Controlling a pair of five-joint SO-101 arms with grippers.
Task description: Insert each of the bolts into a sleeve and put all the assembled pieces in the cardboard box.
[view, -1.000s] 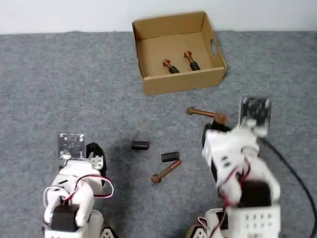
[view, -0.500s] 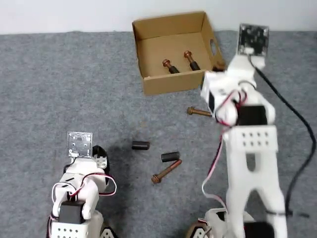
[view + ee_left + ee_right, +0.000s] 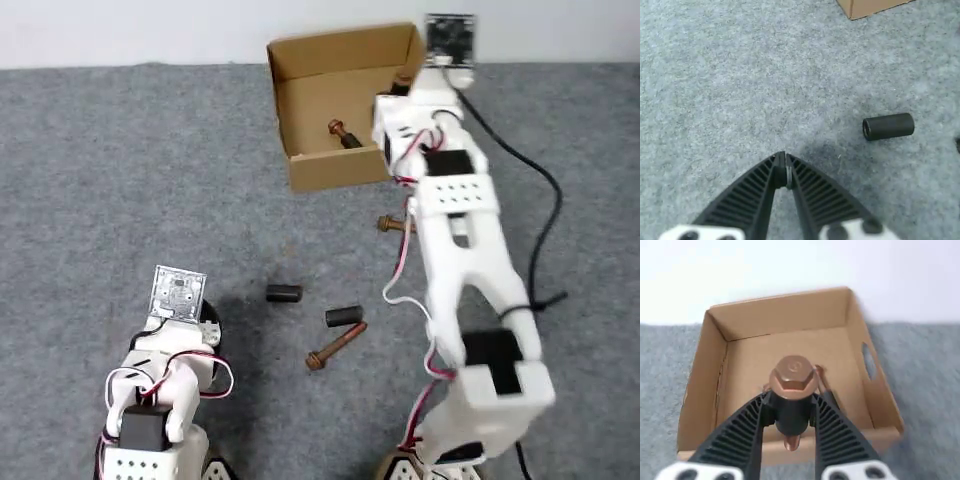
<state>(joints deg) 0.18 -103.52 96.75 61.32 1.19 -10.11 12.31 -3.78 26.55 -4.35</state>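
The right fingers [image 3: 747, 430] pinch an assembled piece [image 3: 792, 376] by its black sleeve. The copper bolt head sits on top and the bolt tip pokes out below. Its long axis runs roughly straight down toward the box [image 3: 785, 315]. In the right wrist view the piece hangs over the box's open inside, above the floor and nearer the front wall than the back. That is the relation the release depends on: with the tip aimed into the opening rather than at the rim, spreading the fingers should drop the piece inside. It looks close to the front wall, so a little more reach past that wall would be safer.

Two finished pieces [image 3: 345, 134] already lie on the box floor. On the worktop in front of the box are two loose sleeves [image 3: 284, 293] [image 3: 343, 316] and two bare bolts [image 3: 336, 346] [image 3: 392, 225]. The left fingers [image 3: 755, 195] are pressed together and empty, well in front of the box. They are nearest the sleeve [image 3: 888, 126] that lies on its side just ahead of them.
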